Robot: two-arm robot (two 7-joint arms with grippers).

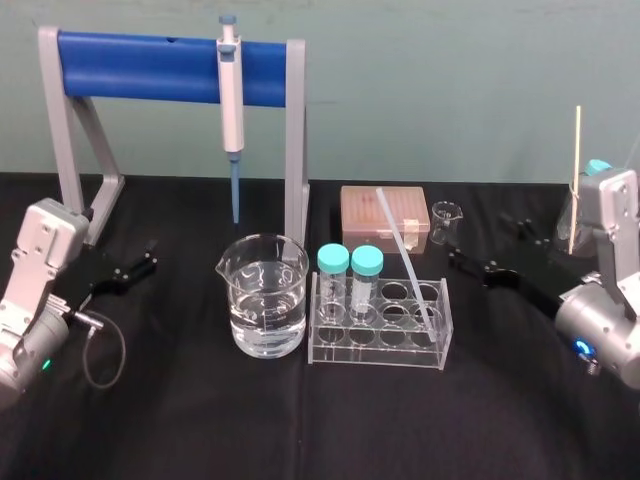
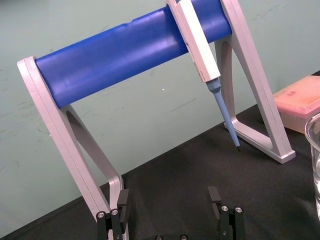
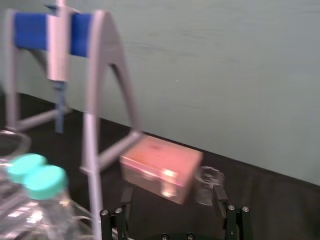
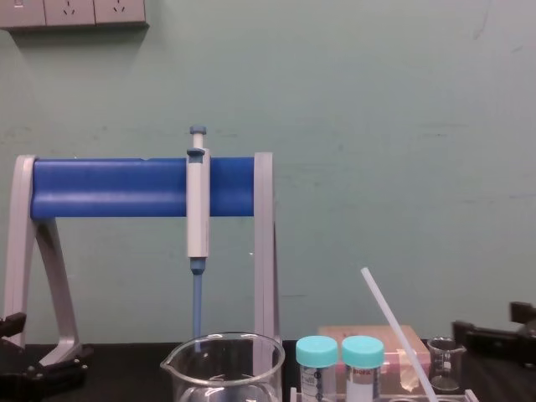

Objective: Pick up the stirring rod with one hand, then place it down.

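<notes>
Black counter (image 1: 300,420), teal wall (image 1: 450,80). Stirring rod (image 1: 403,250) leans slanted in the tube rack's (image 1: 380,345) right end. Looks light, stiff, slick, probably brittle, so I'd pinch mid-shaft, gently. Right hand (image 3: 172,197) sits just right of the rack, jaws apart; left hand (image 2: 168,200) parked well left, spread too.

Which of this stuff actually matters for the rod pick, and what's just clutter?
Job:
- stirring rod, leaning tilted in the rack
- right gripper, open, likely the nearer one

Clutter:
- pipette on its stand
- big beaker
- capped tubes
- box
- small beaker
- left gripper, open, off to the left
</notes>
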